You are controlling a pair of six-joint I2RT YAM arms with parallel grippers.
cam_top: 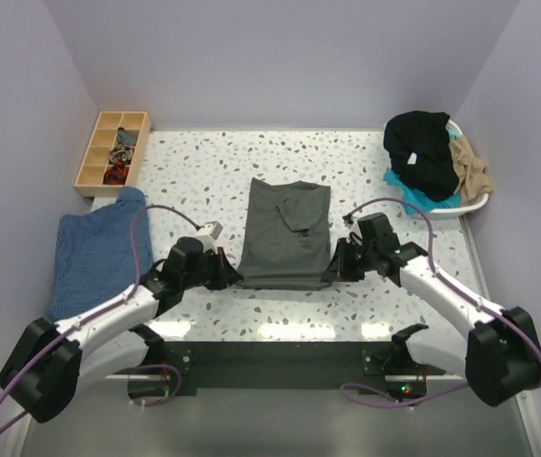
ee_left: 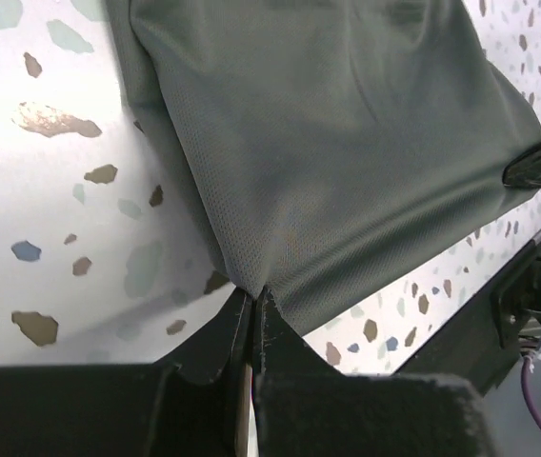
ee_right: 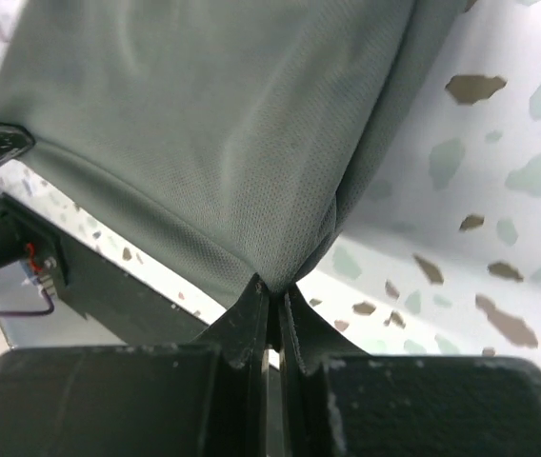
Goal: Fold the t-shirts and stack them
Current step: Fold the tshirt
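Left fingers and right fingers, low, angled inward, each clamped on a near corner of the grey t-shirt

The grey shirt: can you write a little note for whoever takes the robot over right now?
Left gripper: shut on the grey shirt, at its near left corner.
Right gripper: shut on its near right corner.
The grey shirt lies flat mid-table as a narrow rectangle, its sides apparently folded in already.
Heaped unfolded in the white basket, far right: black shirt, tan shirt, teal shirt.
Left to do: finish folding the grey one, then fold and stack the rest.
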